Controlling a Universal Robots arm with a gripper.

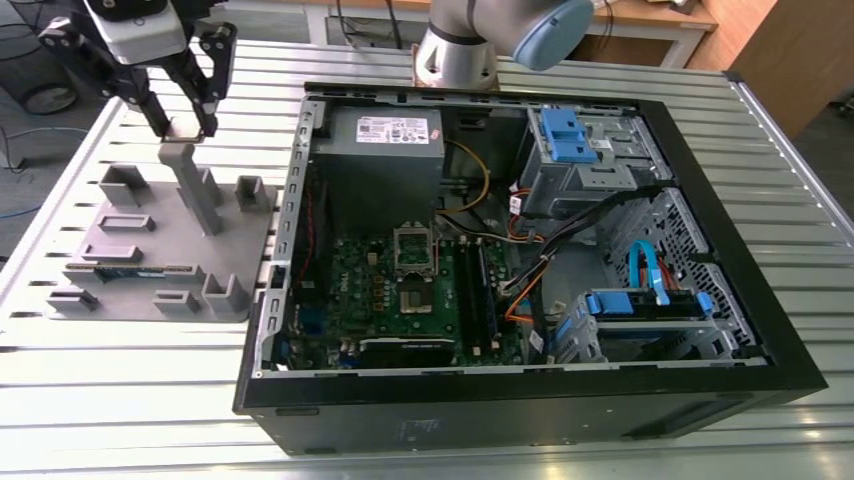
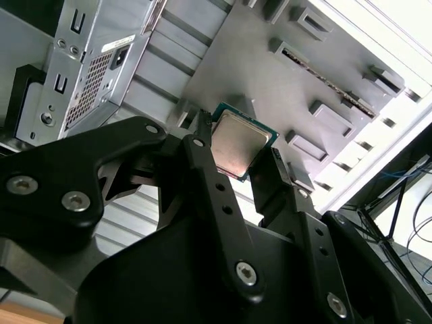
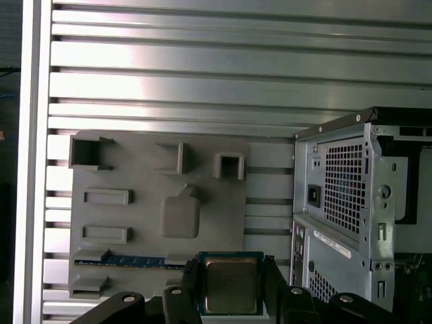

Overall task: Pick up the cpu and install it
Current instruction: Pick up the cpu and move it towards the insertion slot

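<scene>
Slatted metal counter (image 1: 134, 400) carries open black computer case (image 1: 534, 400) just beside grey plastic tray (image 1: 160, 235). Black two-finger end effector (image 1: 180, 128) hangs above the tray, clamped on small square silver-topped cpu (image 3: 231, 283), lifted clear of the tray.

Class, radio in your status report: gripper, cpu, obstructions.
Gripper shut on cpu. Held above grey tray, not yet in computer case. Path looks clear.
</scene>
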